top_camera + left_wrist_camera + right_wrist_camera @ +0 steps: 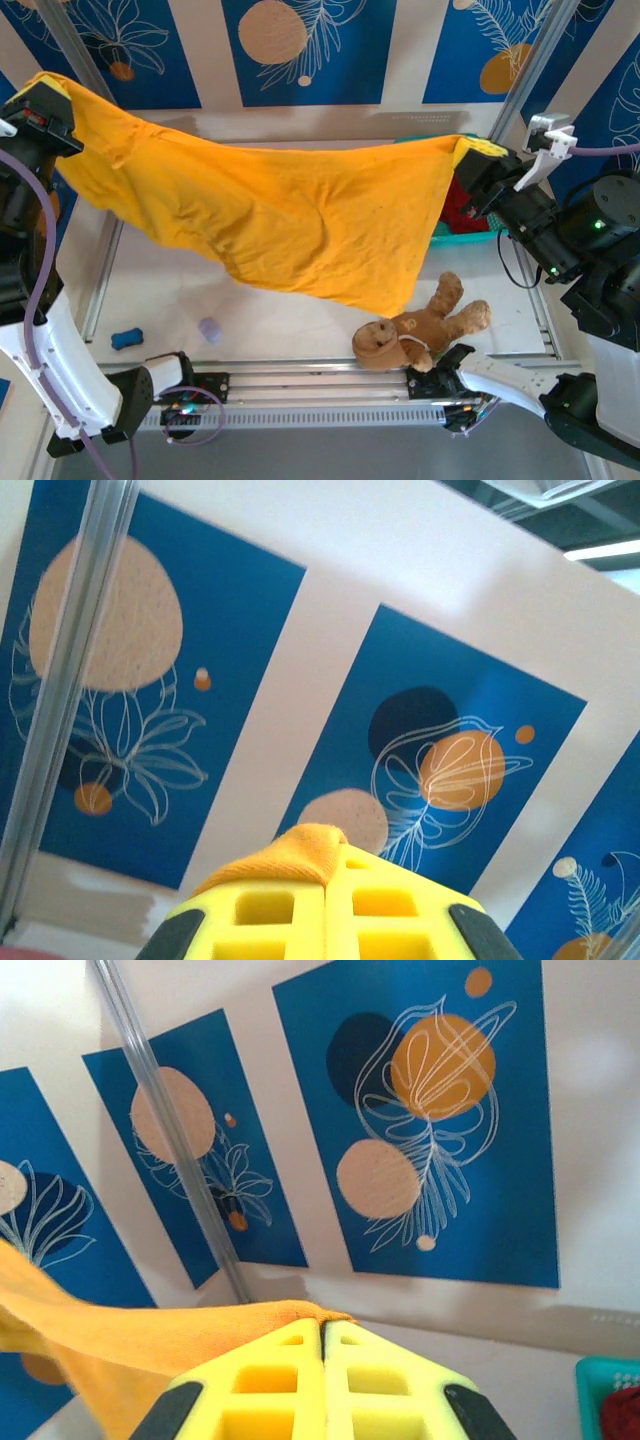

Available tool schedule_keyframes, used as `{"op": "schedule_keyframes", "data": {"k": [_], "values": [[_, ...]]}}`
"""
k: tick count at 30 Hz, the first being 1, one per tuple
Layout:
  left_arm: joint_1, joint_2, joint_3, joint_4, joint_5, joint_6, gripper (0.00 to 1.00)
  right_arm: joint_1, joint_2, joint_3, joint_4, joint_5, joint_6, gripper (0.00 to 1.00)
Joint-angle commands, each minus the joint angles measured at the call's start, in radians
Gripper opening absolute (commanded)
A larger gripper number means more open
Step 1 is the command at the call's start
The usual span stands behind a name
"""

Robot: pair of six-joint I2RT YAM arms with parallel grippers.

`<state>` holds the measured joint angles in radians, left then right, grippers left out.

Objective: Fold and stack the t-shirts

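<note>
You had the left gripper (45, 95) and the right gripper (478, 152) each pinched tight on an end of the mustard-orange t-shirt (280, 220), which hung stretched between them above the table (160, 290), its lowest tip near the teddy bear (420, 325).

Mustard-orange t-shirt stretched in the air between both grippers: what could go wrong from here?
1. The left gripper pinches only a small tuft of the t-shirt, so the cloth may slip out.
2. The shirt's lowest corner hangs close to the teddy bear. Laying it down could drape it over the bear or drag the bear along.
3. A small blue object on the table could end up under the cloth.
</note>
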<state>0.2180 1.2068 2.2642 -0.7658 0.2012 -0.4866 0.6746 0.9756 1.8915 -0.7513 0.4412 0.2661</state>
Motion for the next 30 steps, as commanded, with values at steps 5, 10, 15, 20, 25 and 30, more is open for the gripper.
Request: {"op": "schedule_keyframes", "data": {"k": [5, 10, 15, 20, 25, 30], "values": [[-0.005, 0.161, 0.010, 0.047, 0.028, 0.022, 0.00, -0.018, 0.161, 0.043, 0.103, 0.151, -0.222, 0.00], [-0.083, 0.344, -0.063, 0.084, -0.001, 0.075, 0.00, -0.224, 0.270, -0.061, 0.140, 0.029, -0.093, 0.00], [-0.158, 0.623, -0.056, 0.162, -0.036, 0.161, 0.00, -0.420, 0.461, -0.170, 0.248, -0.130, 0.021, 0.00], [-0.158, 1.035, 0.274, 0.065, -0.014, 0.141, 0.16, -0.494, 0.873, 0.109, 0.078, -0.219, 0.010, 0.09], [-0.147, 1.192, 0.433, -0.004, 0.026, 0.086, 0.62, -0.518, 1.180, 0.579, -0.293, -0.235, 0.016, 0.54], [-0.147, 1.013, 0.241, 0.002, -0.003, 0.123, 0.77, -0.484, 1.077, 0.501, -0.391, -0.242, 0.018, 0.56]]}}
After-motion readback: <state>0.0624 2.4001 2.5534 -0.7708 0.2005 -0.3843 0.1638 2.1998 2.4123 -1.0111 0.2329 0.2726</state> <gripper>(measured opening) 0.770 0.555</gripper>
